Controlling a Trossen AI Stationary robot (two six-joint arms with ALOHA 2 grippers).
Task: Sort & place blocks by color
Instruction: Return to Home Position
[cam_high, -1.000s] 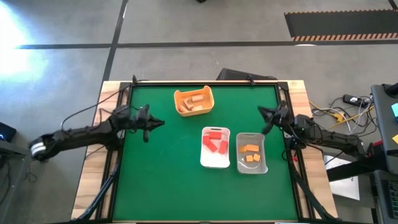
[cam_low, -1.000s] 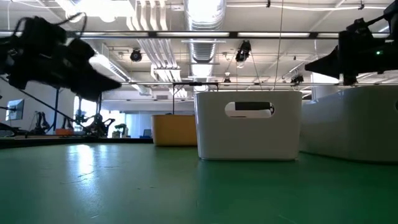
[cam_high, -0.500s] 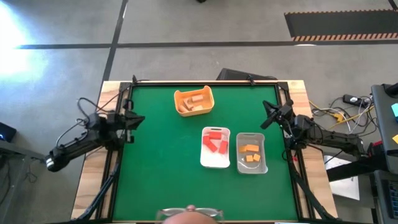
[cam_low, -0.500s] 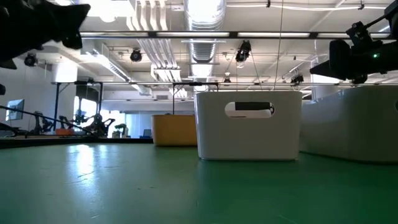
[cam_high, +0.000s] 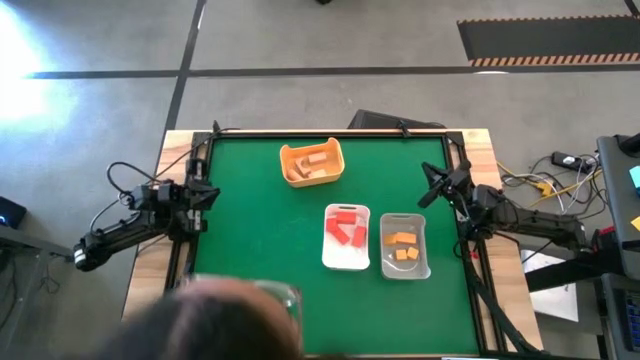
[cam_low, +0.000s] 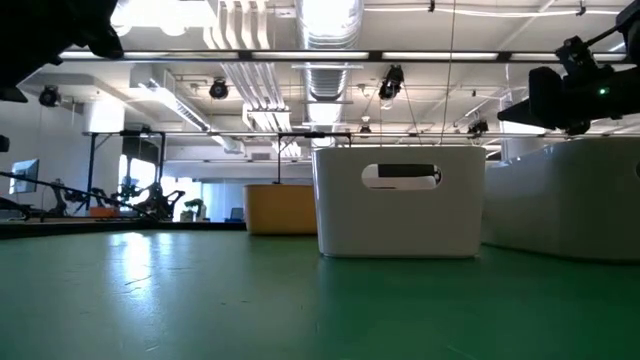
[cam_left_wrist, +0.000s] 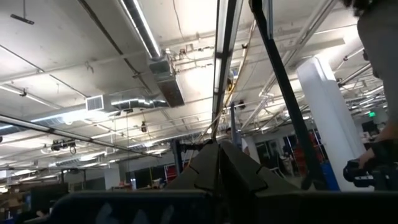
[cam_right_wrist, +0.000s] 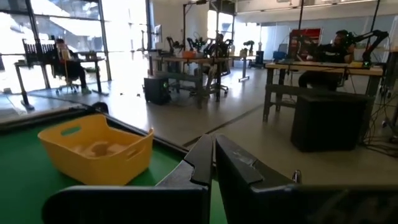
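Tan blocks (cam_high: 310, 166) lie in the yellow-orange tub (cam_high: 312, 162) at the table's far middle. Red blocks (cam_high: 347, 228) lie in the white tray (cam_high: 346, 238). Orange blocks (cam_high: 402, 246) lie in the clear tray (cam_high: 404, 246) to its right. My left gripper (cam_high: 204, 192) is shut and empty at the table's left edge; its fingers (cam_left_wrist: 219, 163) point up at the ceiling. My right gripper (cam_high: 428, 186) is shut and empty at the right edge, raised; its fingers (cam_right_wrist: 211, 155) point toward the tub (cam_right_wrist: 96, 149).
A person's head (cam_high: 215, 325) shows over the table's near left edge. In the low view the white tray's wall (cam_low: 400, 200) stands mid-table, the clear tray (cam_low: 565, 200) to its right and the tub (cam_low: 280, 210) behind. Bare green mat lies left and near.
My left gripper has drawn back from over the mat to the table's left edge and tipped upward. My right gripper has drawn back a little toward the right edge. A person's head has come in over the near edge.
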